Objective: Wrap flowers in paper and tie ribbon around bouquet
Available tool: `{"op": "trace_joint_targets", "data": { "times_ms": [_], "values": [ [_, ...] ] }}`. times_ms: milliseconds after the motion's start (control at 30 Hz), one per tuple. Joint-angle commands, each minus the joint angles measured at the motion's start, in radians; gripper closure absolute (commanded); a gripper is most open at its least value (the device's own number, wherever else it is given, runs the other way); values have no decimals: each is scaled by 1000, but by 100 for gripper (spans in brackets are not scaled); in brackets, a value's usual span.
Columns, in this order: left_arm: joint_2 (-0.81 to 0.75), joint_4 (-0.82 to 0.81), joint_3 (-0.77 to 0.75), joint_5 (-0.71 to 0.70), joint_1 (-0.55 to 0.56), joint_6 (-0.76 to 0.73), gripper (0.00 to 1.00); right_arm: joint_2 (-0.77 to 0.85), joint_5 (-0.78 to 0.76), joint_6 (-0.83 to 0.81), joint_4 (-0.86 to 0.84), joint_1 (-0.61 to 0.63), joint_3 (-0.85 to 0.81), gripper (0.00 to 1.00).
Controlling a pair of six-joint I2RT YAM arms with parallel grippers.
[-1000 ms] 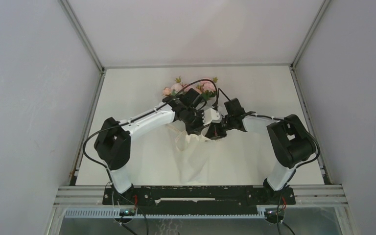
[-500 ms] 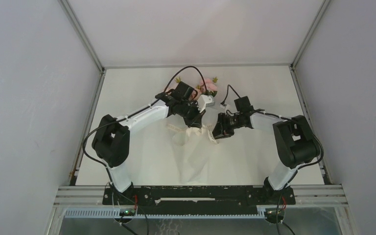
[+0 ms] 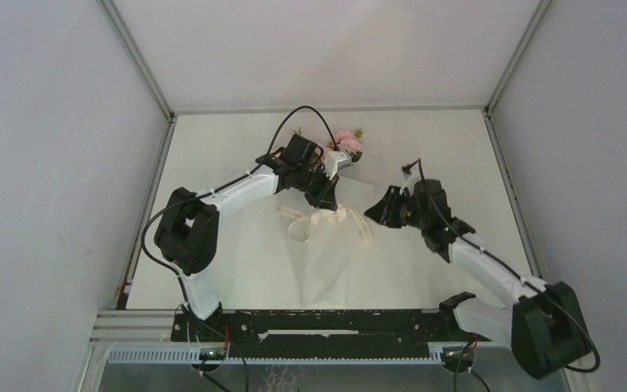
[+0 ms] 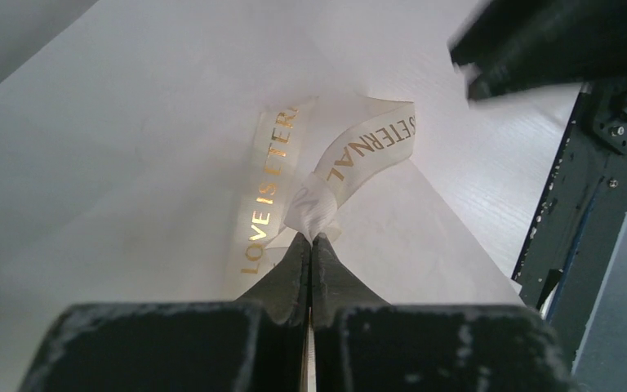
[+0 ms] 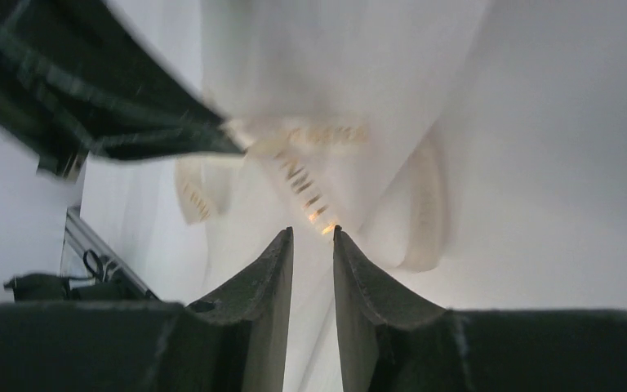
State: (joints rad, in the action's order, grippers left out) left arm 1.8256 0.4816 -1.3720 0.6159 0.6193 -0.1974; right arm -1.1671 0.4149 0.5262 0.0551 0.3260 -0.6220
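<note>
From above you see the whole layout: the flowers (image 3: 347, 144) lie at the far middle of the table (image 3: 449, 147), pink heads pointing away from the arms. The paper (image 3: 322, 261) sheathes their stems and runs back toward the near edge. The ribbon (image 3: 362, 226) loops across the paper just below the blooms. That view does not let you read the fingers.

Your left wrist camera does. The left gripper (image 4: 311, 241) is clenched, its fingertips pressed together on a gathered, knot-like bunch of the ribbon. From that pinch two cream strips fan out flat over the paper, with gold lettering reading "LOVE IS" and "ETERNAL". The right gripper (image 4: 555, 41) shows there only as a dark blur at the top right corner.

Your right wrist camera shows that gripper released: its fingers (image 5: 265, 278) stand a narrow gap apart with nothing between them, touching nothing. The ribbon lies just ahead of the tips, blurred, its gold letters catching light. The left arm crosses the upper left of this view as a dark smear. From above, the right gripper sits just right of the ribbon's loose end.
</note>
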Motion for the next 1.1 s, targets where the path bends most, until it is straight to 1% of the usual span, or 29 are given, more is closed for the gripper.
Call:
{"op": "trace_joint_targets", "data": {
  "times_ms": [0,67,100,167,267,367,533,700,833,867,900,933,967,1000,1033,1067],
  "values": [
    [-6,-50,14,51,-3,59,100,167,-308,148,-289,213,166,67],
    [-6,-52,16,52,-4,62,100,182,-388,164,-370,306,204,67],
    [-6,-51,16,51,-3,62,100,174,-461,170,-386,343,206,67],
    [-6,-52,16,50,-4,64,100,137,-516,190,-426,385,206,65],
    [-3,-52,17,53,-4,65,100,9,-501,220,-488,390,180,57],
    [-2,-52,17,51,-3,65,100,-96,-495,215,-521,389,130,53],
    [-3,-50,21,51,-4,64,100,-184,-564,210,-525,392,91,51],
    [6,-51,21,57,-5,65,100,-268,-568,215,-556,387,70,50],
    [5,-51,21,59,-7,65,100,-331,-580,217,-563,379,50,52],
    [5,-51,21,59,-8,65,100,-341,-583,216,-554,376,38,54],
    [4,-51,21,58,-10,65,100,-348,-585,215,-542,373,28,58],
    [4,-49,21,58,-11,65,100,-350,-588,215,-523,369,20,67],
    [4,-48,21,56,-14,65,100,-348,-593,219,-506,364,17,79],
    [4,-49,22,55,-17,64,100,-340,-596,222,-482,358,16,89],
    [6,-48,23,52,-21,64,100,-329,-591,222,-455,348,16,97],
    [7,-50,21,46,-26,64,100,-314,-576,220,-419,338,16,100]
  ]
}}
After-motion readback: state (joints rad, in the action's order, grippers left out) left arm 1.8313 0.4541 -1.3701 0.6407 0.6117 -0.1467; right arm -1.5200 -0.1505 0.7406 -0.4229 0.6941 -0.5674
